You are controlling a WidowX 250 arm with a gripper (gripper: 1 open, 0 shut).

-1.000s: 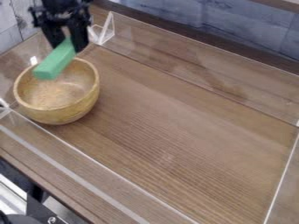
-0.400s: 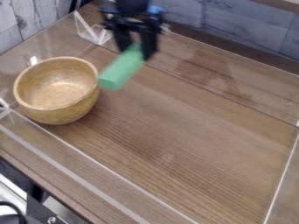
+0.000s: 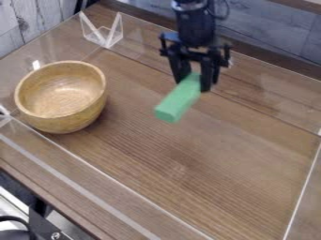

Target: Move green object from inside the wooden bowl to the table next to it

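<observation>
Camera view: claw (image 3: 192,82) points down, clamped on the upper end of the green object (image 3: 178,100). Block hangs tilted, lower end toward the wooden bowl (image 3: 59,96), clear of the desk (image 3: 226,159). Block and claw are to the right of the bowl, well apart from its rim, outside it. Bowl sits upright near the desk's left acrylic wall (image 3: 38,52).

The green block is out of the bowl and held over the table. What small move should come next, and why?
Probably a short lowering straight down. The gripper is shut on the green block, which hangs tilted from its upper end and looks clear of the table. It is already well to the side of the empty wooden bowl, so lowering before release would keep it from dropping.
</observation>
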